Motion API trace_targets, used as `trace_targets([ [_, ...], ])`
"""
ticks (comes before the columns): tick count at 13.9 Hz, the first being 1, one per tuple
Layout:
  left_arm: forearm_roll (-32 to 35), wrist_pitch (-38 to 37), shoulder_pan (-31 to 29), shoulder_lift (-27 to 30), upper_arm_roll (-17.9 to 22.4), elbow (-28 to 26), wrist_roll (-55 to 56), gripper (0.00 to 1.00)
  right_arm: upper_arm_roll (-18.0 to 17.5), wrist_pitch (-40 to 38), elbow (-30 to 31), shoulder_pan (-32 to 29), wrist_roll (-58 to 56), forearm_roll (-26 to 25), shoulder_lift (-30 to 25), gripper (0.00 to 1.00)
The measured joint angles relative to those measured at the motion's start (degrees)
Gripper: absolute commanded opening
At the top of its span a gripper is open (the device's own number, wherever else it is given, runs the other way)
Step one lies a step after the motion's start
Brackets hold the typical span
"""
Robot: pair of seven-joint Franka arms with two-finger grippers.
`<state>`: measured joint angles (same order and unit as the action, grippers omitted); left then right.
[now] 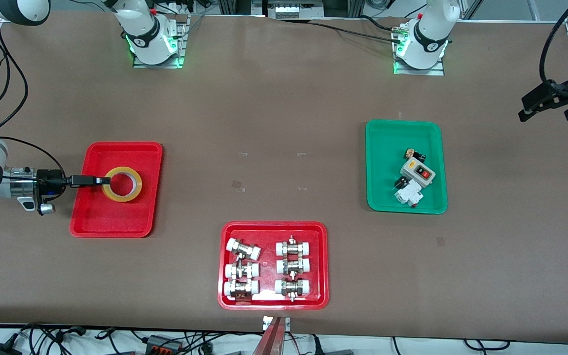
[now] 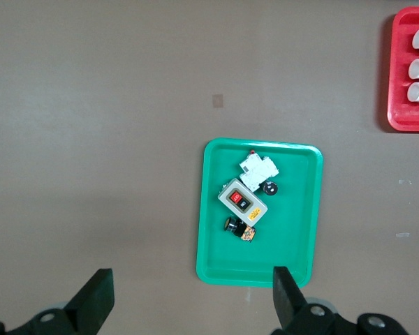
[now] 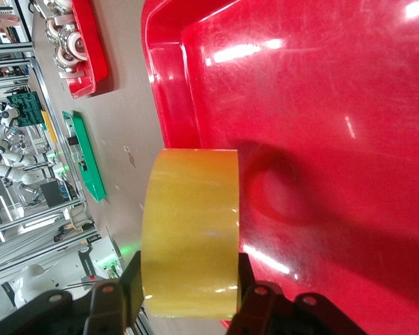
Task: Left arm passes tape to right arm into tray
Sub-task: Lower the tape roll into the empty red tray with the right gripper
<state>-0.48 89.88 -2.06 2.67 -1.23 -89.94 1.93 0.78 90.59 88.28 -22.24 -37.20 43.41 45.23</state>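
The tape [image 1: 137, 185] is a yellow roll lying flat, low over the red tray [image 1: 111, 217] toward the right arm's end of the table. My right gripper [image 1: 105, 181] reaches in level from the tray's edge and is opening around the roll's wall. In the right wrist view the roll [image 3: 190, 230] sits between both fingers [image 3: 131, 279] and casts a shadow on the tray floor [image 3: 335, 139]. My left gripper [image 1: 545, 106] is open and empty, raised over bare table at the left arm's end. Its fingers [image 2: 98, 296] stand wide apart in the left wrist view.
A green tray [image 1: 377, 148] with a switch box and small electrical parts lies toward the left arm's end; it also shows in the left wrist view [image 2: 216, 258]. A red tray of pipe fittings [image 1: 272, 228] lies near the front camera's table edge.
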Motion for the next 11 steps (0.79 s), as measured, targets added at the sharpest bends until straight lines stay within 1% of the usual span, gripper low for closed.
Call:
trace_targets([
  [3,0.00,-0.04,0.00,1.17,-0.03,0.00,-0.01,1.00,-0.02,0.00,-0.27,-0.16,-0.02,-0.22,0.09,1.00],
  [8,0.00,-0.14,0.08,1.25,-0.65,-0.10,-0.09,1.00,-0.55,1.45,-2.97,-0.02,-0.05,-6.22,0.08,1.00],
  [11,0.02,-0.36,-0.21,1.21,-0.47,-0.15,-0.09,1.00,-1.03,3.82,-3.57,0.67,-0.05,-8.71,0.08,1.00],
])
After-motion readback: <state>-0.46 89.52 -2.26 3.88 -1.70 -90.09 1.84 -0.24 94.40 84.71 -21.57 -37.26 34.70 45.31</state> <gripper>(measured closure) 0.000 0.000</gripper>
